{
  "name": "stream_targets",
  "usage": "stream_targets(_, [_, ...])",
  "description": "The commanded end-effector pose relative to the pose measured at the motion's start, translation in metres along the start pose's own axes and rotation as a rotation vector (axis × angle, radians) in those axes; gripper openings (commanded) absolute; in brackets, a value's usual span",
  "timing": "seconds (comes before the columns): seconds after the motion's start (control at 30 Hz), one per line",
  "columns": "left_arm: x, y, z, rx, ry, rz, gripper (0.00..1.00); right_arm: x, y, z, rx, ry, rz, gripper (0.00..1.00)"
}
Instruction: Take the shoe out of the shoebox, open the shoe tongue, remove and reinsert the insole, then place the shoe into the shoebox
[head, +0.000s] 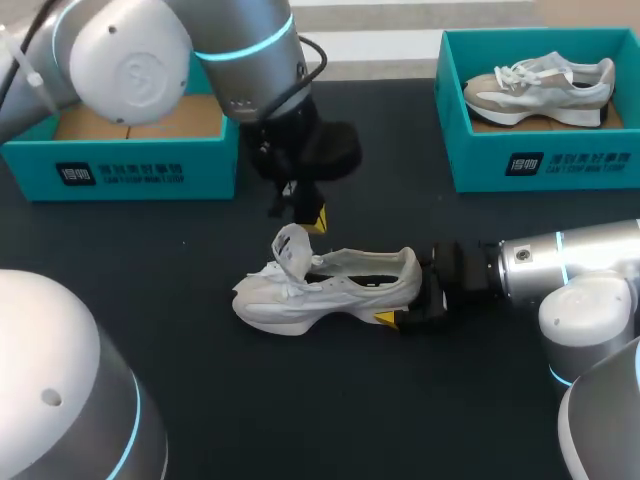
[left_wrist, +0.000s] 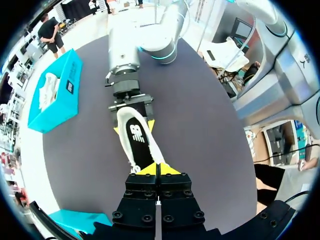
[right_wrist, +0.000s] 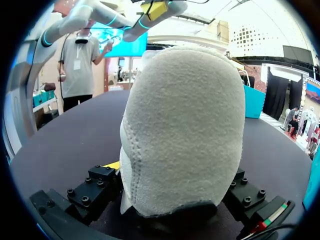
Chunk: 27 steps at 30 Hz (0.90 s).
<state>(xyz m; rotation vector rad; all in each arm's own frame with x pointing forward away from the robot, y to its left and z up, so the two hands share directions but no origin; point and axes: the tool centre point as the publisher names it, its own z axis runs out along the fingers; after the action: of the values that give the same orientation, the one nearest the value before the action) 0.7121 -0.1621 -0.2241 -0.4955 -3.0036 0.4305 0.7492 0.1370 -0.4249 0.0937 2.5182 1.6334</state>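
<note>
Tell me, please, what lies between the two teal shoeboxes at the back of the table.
In the head view, only the left arm's gripper hangs there, over bare dark table between the left shoebox and the right shoebox.

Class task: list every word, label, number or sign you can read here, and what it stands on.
Left shoebox front: white logo and print, too small to read.
Right shoebox front: same white print, too blurred to read.
Insole inside the shoe: white emblem, no legible words.
Nothing else readable.
</note>
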Motion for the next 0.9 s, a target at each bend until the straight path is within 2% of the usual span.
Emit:
stream_targets(0.03, [-0.007, -0.003, 0.034, 0.034, 0.015, 0.006, 0.00, 0.000, -0.002, 0.003, 0.004, -0.001, 0.000, 0.00])
stream_targets(0.3, [-0.024, -0.013, 0.077, 0.029, 0.047, -0.003, 0.00, 0.000, -0.002, 0.003, 0.004, -0.001, 0.000, 0.00])
stream_targets(0.53, [-0.029, -0.016, 0.103, 0.000, 0.086, -0.016, 0.00, 0.000, -0.002, 0.003, 0.004, -0.001, 0.000, 0.00])
stream_targets(0.9, [-0.029, -0.016, 0.105, 0.013, 0.100, 0.005, 0.00, 0.000, -0.002, 0.003, 0.004, -0.001, 0.000, 0.00])
